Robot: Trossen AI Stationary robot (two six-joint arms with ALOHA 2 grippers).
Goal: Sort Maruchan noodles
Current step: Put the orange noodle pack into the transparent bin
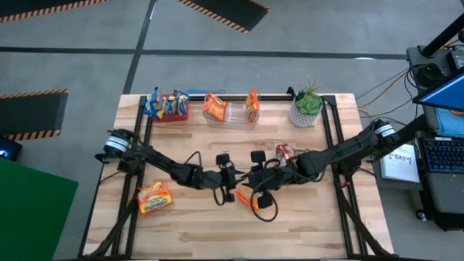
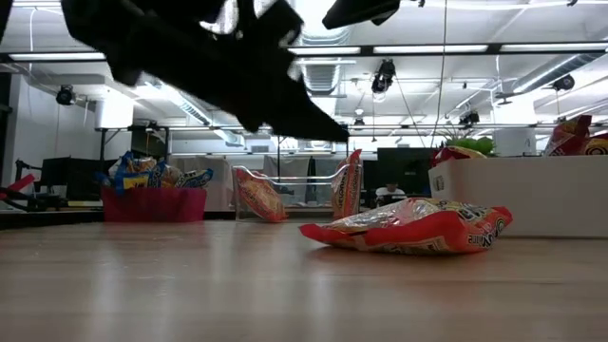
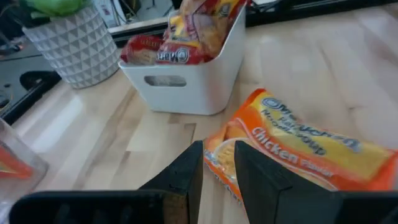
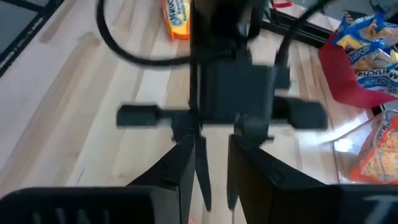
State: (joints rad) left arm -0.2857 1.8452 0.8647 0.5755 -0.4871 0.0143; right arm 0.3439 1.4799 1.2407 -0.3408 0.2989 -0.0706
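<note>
My left gripper and my right gripper face each other over the middle of the table. Both are open by a narrow gap. An orange-yellow Maruchan chicken packet lies flat on the wood just past my left gripper, and its corner shows between the two fingers. In the high view only an orange bit of this packet shows below the grippers. The right wrist view looks past my right gripper at the left arm's gripper. A second orange packet lies at the near left.
Along the far edge stand a red bin of blue packets, a clear bin with orange packets, and a potted plant. A white bin holds red packets. A reddish packet lies flat on the table. Cables hang beneath the grippers.
</note>
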